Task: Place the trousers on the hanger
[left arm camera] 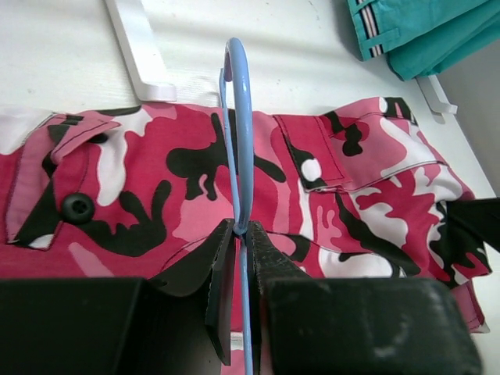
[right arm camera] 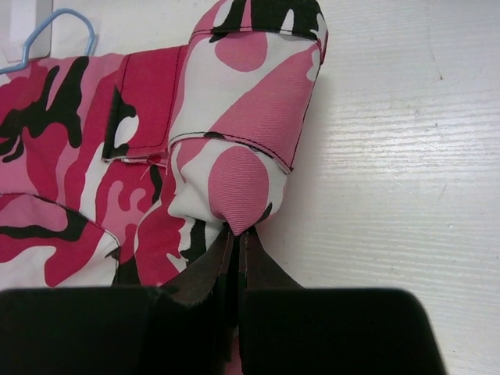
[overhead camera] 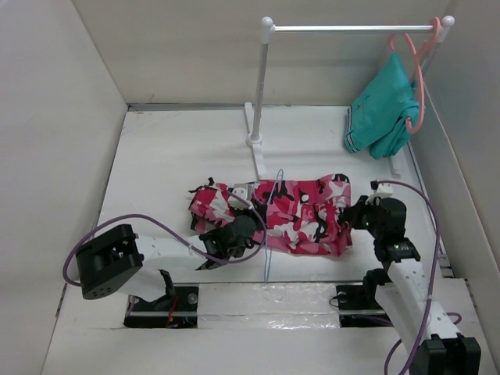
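The camouflage trousers (overhead camera: 301, 215) lie folded across the middle of the white table. They also fill the left wrist view (left arm camera: 141, 195) and the right wrist view (right arm camera: 234, 117). The light-blue wire hanger (overhead camera: 268, 226) runs across them, one end toward the rack. My left gripper (overhead camera: 248, 228) is shut on the hanger's wire (left arm camera: 238, 156) over the trousers' left part. My right gripper (overhead camera: 358, 215) is shut on a bunched fold at the trousers' right edge (right arm camera: 242, 187).
A white clothes rack (overhead camera: 262, 86) stands at the back. A teal garment (overhead camera: 383, 113) hangs from its bar on a salmon-pink hanger (overhead camera: 418, 78) at the right. White walls close in both sides. The rack's foot (left arm camera: 137, 47) lies just beyond the trousers.
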You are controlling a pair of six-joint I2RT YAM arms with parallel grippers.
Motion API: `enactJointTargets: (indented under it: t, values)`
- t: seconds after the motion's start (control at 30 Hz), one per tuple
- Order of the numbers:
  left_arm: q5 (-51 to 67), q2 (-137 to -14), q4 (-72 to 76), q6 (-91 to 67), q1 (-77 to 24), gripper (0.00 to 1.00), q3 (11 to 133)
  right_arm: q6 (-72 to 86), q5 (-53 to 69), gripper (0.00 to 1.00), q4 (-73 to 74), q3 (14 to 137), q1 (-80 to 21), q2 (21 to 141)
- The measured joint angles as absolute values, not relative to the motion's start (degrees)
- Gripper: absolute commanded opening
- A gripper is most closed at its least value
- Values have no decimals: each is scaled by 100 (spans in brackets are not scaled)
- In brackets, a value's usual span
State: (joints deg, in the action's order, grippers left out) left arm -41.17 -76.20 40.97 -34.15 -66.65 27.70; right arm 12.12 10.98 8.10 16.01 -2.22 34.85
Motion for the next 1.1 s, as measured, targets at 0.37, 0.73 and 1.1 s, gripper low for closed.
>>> enactJointTargets:
  t: [0.37, 0.73, 1.1]
  values:
    - [-4185, -7317, 3872, -3295, -6755, 0, 2941, 908, 1608, 79, 1481, 2314, -222, 3037]
    - [-4143, -6720, 3304, -2856, -6755, 0, 3658, 1752, 2180, 15, 816, 2991, -1990, 2941]
    - [-3999, -6842, 2998, -2679, -6755, 0, 4150, 2808, 132, 63, -207, 3033, -5446, 4390]
